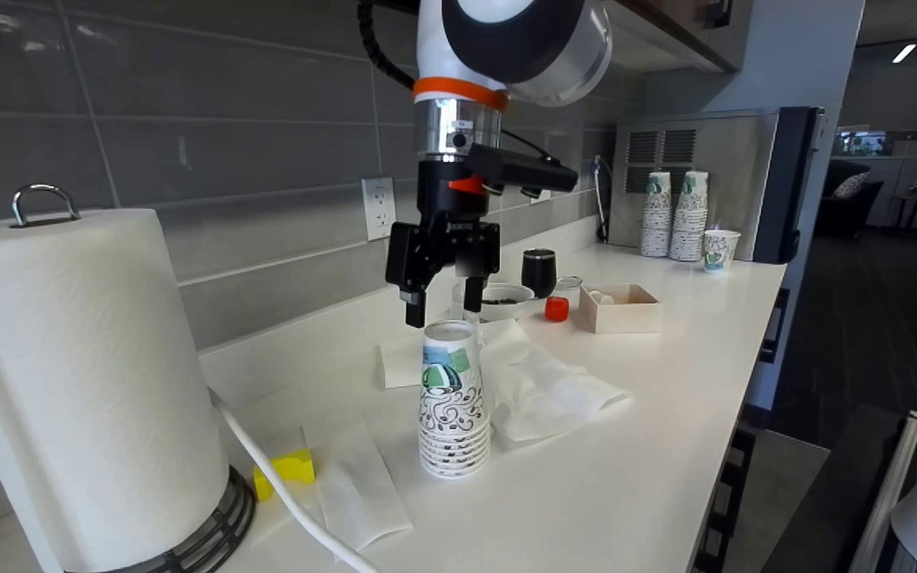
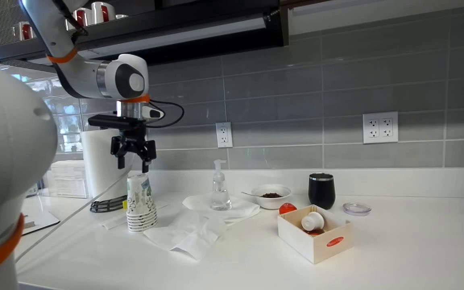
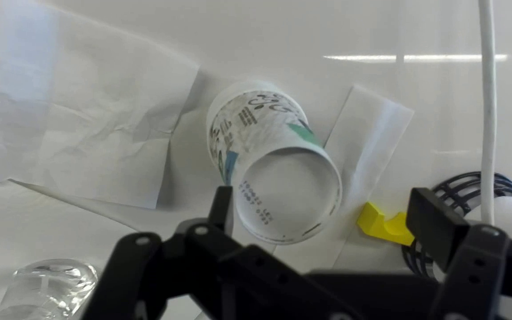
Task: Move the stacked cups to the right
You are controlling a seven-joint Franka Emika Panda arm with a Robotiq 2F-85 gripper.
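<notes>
The stacked cups (image 1: 454, 406) stand upside down on the white counter, white with a dark leafy swirl and teal-green print. They also show in an exterior view (image 2: 140, 203) and in the wrist view (image 3: 289, 195), where the top cup's bottom faces the camera. My gripper (image 1: 444, 306) is open and empty, fingers pointing down, just above the top of the stack; it shows too in an exterior view (image 2: 133, 164). In the wrist view the open jaws (image 3: 327, 218) show the stack nearer the left finger, with a wide gap to the right finger. No contact is visible.
A paper-towel roll (image 1: 84, 382), white cable (image 1: 291, 493) and yellow piece (image 1: 287, 471) are near the stack. Crumpled paper towels (image 2: 193, 237), a clear soap bottle (image 2: 220, 191), white bowl (image 2: 271, 195), wooden box (image 2: 314, 237) and dark cup (image 2: 322, 190) lie along the counter. Taller cup stacks (image 1: 673, 219) stand far back.
</notes>
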